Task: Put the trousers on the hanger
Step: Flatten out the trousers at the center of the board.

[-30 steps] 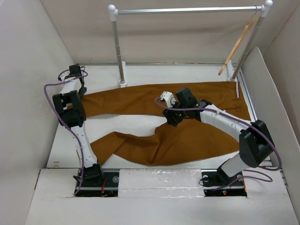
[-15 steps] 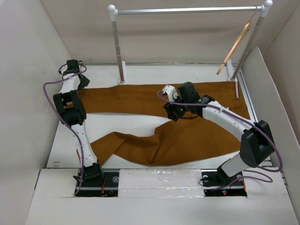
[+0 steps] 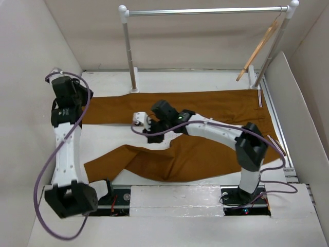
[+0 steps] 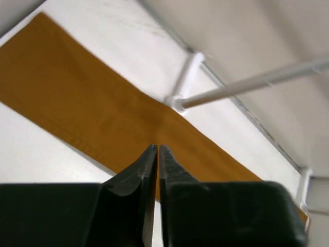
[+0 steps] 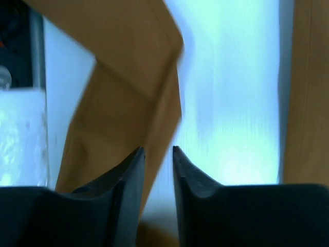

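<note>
Left hand [image 4: 158, 150] pinched to a hairline gap, gripping nothing. Right hand [image 5: 158, 151] at a narrow gap, empty, over a leg edge. I see trousers [image 3: 205, 157] splayed flat on the counter [image 3: 114, 138].

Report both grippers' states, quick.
Left gripper: closed, holding nothing.
Right gripper: slightly open, nothing between the jaws.

The trousers [image 3: 205, 149] lie on the table [image 3: 118, 136], one leg each side of the right gripper [image 5: 158, 150]. The hanger [image 3: 257, 49] hangs on the rail [image 3: 205, 10], far behind it.
</note>
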Tool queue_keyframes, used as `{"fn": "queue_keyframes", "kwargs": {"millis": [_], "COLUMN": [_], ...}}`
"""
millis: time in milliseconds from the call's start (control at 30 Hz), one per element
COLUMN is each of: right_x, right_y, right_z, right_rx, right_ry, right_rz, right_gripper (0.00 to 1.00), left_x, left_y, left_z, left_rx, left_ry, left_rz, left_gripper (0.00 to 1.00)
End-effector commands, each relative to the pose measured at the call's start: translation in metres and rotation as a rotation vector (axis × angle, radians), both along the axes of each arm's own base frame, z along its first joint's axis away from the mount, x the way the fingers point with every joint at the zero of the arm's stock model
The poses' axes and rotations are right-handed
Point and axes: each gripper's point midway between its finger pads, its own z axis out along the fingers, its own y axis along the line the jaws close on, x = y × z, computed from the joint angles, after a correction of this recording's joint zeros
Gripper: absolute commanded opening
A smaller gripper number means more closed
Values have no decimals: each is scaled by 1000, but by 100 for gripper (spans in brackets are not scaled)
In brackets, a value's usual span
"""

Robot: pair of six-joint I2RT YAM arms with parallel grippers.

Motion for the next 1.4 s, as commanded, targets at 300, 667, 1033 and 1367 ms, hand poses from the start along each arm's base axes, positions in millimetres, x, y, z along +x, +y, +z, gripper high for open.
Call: {"fn": "queue_keyframes", "kwargs": {"millis": [300, 667, 1033, 1367], "right_x": [-2, -27, -131, -97], "right_y": [162, 182, 145, 132], "right_z": [-42, -69, 113, 163], "right_rx": [149, 157, 428, 563], "right_ry": [38, 150, 75, 70], "right_rz": [263, 300, 624, 622], "right_gripper": [69, 34, 0, 0], "left_x": [-39, -39, -32, -39], "left_y": [-89, -104, -64, -26], "left_z": [113, 110, 145, 165], "left_rx": [-140, -80, 108, 211], "left_ry": [-300, -280, -281, -258], "left_rz": [-312, -361, -202, -20], "left_gripper": [23, 26, 27, 30]}}
